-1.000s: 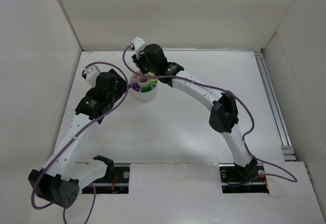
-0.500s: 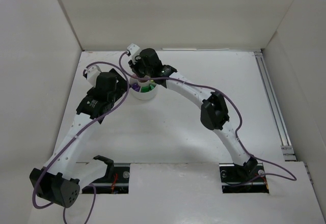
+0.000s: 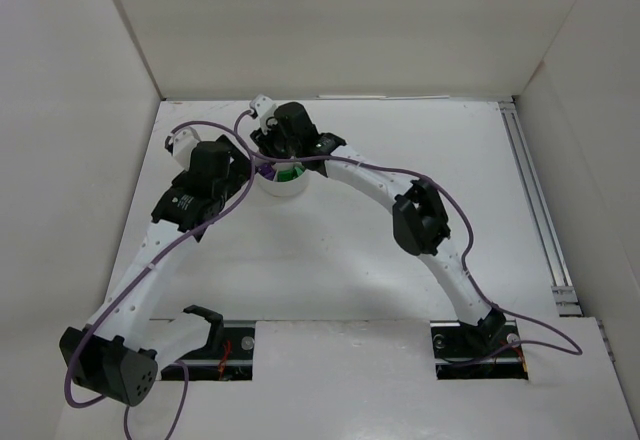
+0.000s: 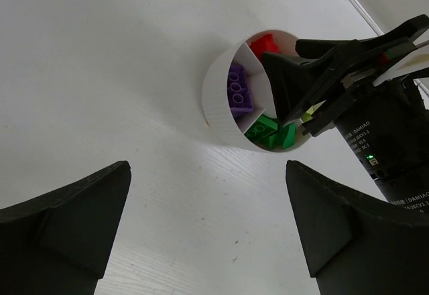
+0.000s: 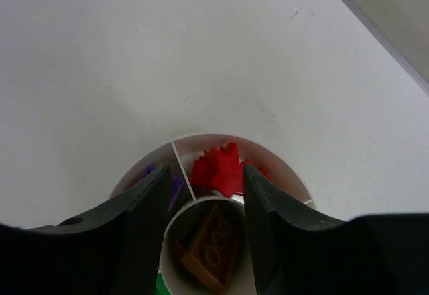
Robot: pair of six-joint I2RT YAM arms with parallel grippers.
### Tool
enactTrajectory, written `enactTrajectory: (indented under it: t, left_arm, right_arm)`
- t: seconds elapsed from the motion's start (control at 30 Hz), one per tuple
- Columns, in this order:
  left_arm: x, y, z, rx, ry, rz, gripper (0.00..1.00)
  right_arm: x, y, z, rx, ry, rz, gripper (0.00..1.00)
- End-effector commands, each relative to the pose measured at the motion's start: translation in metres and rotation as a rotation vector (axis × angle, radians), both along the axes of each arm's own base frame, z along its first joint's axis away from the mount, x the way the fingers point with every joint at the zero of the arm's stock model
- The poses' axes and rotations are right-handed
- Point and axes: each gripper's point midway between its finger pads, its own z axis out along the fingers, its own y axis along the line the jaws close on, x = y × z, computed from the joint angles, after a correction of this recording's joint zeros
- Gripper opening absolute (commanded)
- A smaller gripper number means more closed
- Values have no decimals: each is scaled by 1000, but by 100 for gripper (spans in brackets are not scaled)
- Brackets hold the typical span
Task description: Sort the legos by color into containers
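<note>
Hovering right over the tub [image 3: 283, 189], the right end effector [image 5: 206, 174] points its fingers down at the hub [image 5: 173, 222]. From above it hides most of the tub's wedges. Its jaws stand partway apart. A red brick [image 5: 218, 169] shows in the gap, jagged studs up, over the wedge just past the hub in the wrist view. One edge of it meets a finger, and a strip of white spoke shows on the other side. Pinched, or lying loose in that wedge? These views don't settle it. More red peeks out past that finger in the same wedge. Inside the hub lies a brown brick [image 5: 211, 251], tilted, studs showing.

Over to the left end effector [image 4: 208, 167]: released, jaws spread wide, white tabletop [image 4: 100, 53] showing between them. It sits near the tub's left side, clear of the wall, its camera looking straight at the tub. From there a purple brick [image 4: 238, 90] lies in the wedge facing that end effector, studs up. Green bricks [image 4: 271, 131] sit in the wedge next to it, partly under the right arm's fingers. The red wedge is purple's other neighbour, one spoke between each pair. The tub stands upright on the tabletop.
</note>
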Motion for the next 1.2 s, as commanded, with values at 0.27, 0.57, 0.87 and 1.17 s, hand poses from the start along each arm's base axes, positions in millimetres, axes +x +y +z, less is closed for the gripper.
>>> enactTrajectory:
  t: [0.27,0.57,0.87,1.17]
  left_arm:
    - [1,3,14,5,-46,-3,100]
    - [-11,5,5,20,9,-15,100]
    - [-34,10,-13,-11,32,0,100]
    - [-47,11,-28,-35,62,12,100]
  right_arm:
    - [-3,-42,164,188,-206,-95,99]
    - [-48,-194,179,255,-84,-300,99]
    - [-182,-345,87,184,17,-587,99]
    - [-245,-403,69,260,10,-679,99]
